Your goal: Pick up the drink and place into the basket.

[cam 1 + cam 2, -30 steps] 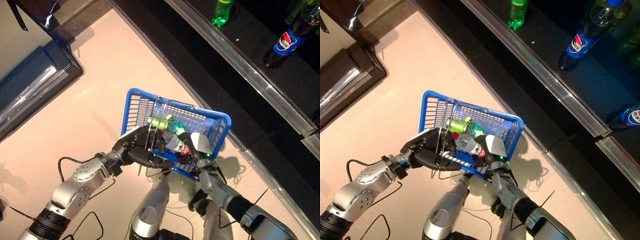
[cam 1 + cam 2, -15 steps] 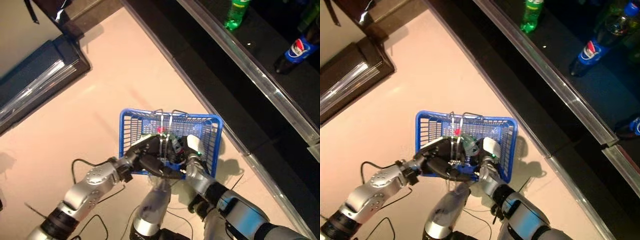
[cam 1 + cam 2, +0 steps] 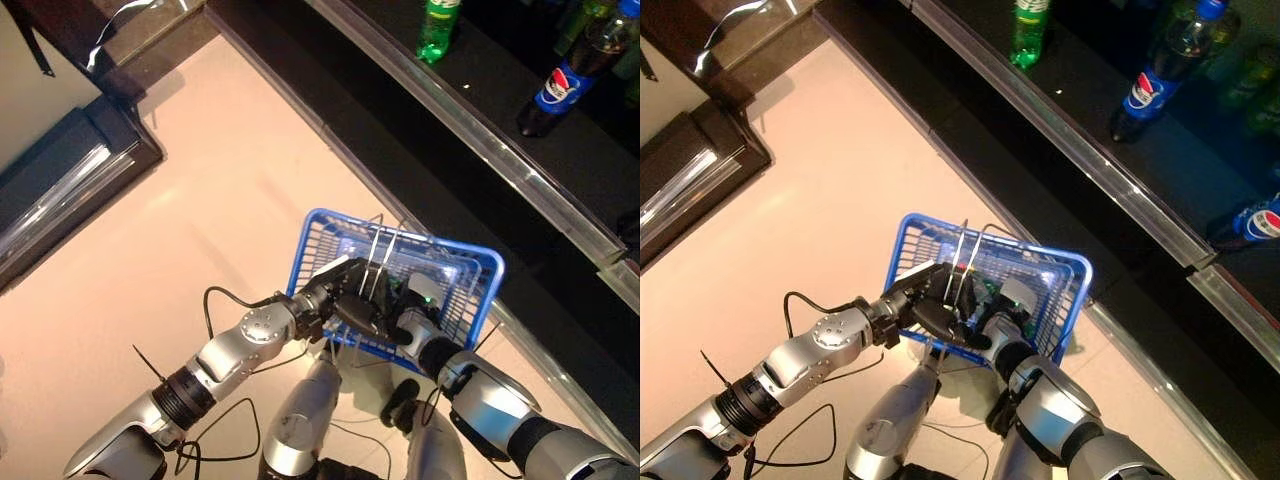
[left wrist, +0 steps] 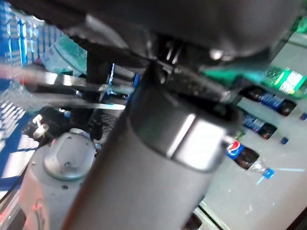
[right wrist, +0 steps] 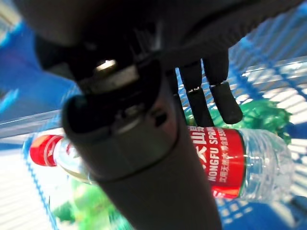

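Observation:
The blue basket (image 3: 470,250) hangs in front of me off the floor. My left hand (image 3: 345,300) is shut on its thin wire handles (image 3: 378,245). My right hand (image 3: 420,315) reaches over the near rim into the basket. In the right wrist view a clear water bottle (image 5: 249,163) with a red label and red cap lies in the basket on a green bottle (image 5: 264,112). My right hand's fingers (image 5: 208,91) are straight and spread just above the water bottle, and the thumb crosses in front of it.
A dark shelf with a raised metal edge (image 3: 500,150) runs along the right. On it stand a green bottle (image 3: 435,25) and a cola bottle (image 3: 560,85), with another cola bottle (image 3: 1255,222) farther right. A dark cabinet (image 3: 60,170) stands at the left on the tan floor.
The camera has shifted. My right hand has gone from the basket's near rim down into the basket with the water bottle, which now lies inside. The left hand keeps hold of the handles.

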`<state>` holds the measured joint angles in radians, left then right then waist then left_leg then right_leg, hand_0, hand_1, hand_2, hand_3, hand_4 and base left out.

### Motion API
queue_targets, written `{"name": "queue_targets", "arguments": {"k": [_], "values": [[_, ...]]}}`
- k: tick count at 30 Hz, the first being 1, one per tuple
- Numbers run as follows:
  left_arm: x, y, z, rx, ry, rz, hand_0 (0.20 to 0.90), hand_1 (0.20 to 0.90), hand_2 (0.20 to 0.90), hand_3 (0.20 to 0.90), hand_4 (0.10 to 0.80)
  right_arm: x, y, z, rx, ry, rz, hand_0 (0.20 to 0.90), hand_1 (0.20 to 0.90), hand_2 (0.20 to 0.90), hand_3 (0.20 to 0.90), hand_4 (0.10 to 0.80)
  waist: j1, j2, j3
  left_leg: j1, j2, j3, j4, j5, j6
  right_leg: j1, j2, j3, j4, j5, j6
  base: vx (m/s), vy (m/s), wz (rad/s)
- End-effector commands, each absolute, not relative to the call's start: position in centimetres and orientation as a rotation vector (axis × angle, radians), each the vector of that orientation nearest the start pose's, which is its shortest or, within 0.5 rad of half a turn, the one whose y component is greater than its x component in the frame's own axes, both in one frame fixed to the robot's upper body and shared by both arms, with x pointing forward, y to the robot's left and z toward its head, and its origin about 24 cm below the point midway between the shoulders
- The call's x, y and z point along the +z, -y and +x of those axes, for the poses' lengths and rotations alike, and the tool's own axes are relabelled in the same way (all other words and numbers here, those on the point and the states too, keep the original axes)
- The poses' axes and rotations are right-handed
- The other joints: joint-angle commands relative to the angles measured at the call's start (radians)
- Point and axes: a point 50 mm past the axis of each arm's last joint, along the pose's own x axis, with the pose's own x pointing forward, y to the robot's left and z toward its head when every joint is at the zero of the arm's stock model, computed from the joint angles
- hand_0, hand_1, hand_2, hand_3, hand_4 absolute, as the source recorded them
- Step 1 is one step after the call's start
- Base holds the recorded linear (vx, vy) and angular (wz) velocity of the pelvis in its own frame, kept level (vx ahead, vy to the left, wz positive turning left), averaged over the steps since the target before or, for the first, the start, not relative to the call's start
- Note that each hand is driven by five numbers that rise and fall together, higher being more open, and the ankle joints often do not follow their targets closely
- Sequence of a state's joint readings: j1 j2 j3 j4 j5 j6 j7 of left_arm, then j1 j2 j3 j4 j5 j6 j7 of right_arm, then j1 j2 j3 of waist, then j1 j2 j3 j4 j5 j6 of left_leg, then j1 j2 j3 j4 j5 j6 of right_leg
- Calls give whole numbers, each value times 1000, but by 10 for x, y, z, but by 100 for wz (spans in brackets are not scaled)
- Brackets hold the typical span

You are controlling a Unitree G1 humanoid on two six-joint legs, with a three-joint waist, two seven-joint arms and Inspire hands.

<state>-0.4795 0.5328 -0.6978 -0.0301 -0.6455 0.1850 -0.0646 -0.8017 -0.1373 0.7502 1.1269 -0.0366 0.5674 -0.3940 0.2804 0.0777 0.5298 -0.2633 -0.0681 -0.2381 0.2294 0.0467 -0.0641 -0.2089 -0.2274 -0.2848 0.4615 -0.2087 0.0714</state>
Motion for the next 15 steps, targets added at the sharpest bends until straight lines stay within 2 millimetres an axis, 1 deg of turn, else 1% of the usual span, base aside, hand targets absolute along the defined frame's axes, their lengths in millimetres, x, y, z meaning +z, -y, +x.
{"name": "queue_targets", "arguments": {"k": [1,6,9,12,15], "values": [[273,10,239,-993,803,-170,300,300,300,200,100,21,68,351,43,-480,-1208,900,900,900,900,800,-31,-27,-91,-44,12,56,47,-5,58,25,9,39,-118,165,-23,2,55,-17],[279,14,242,-930,825,-174,300,300,300,200,100,30,62,356,40,-408,-1151,900,900,900,900,800,-54,-35,-89,-46,21,76,46,-6,58,8,13,54,-106,160,-25,-5,55,-13],[283,13,244,-888,840,-171,300,300,300,200,100,37,61,359,17,-359,-1107,900,900,900,900,800,-68,-44,-88,-43,27,88,45,-8,58,2,15,62,-99,158,-26,3,36,-12],[286,10,246,-848,848,-171,300,300,300,200,100,41,63,361,-4,-330,-1078,900,900,900,900,800,-83,-53,-90,-38,34,101,43,-9,58,-1,19,71,-95,156,-27,18,43,-4],[290,5,249,-793,860,-173,300,300,300,200,100,47,69,362,-32,-301,-1036,900,900,900,900,800,-103,-62,-91,-34,43,119,43,-13,58,-7,22,81,-88,153,-27,5,41,-7]]}}
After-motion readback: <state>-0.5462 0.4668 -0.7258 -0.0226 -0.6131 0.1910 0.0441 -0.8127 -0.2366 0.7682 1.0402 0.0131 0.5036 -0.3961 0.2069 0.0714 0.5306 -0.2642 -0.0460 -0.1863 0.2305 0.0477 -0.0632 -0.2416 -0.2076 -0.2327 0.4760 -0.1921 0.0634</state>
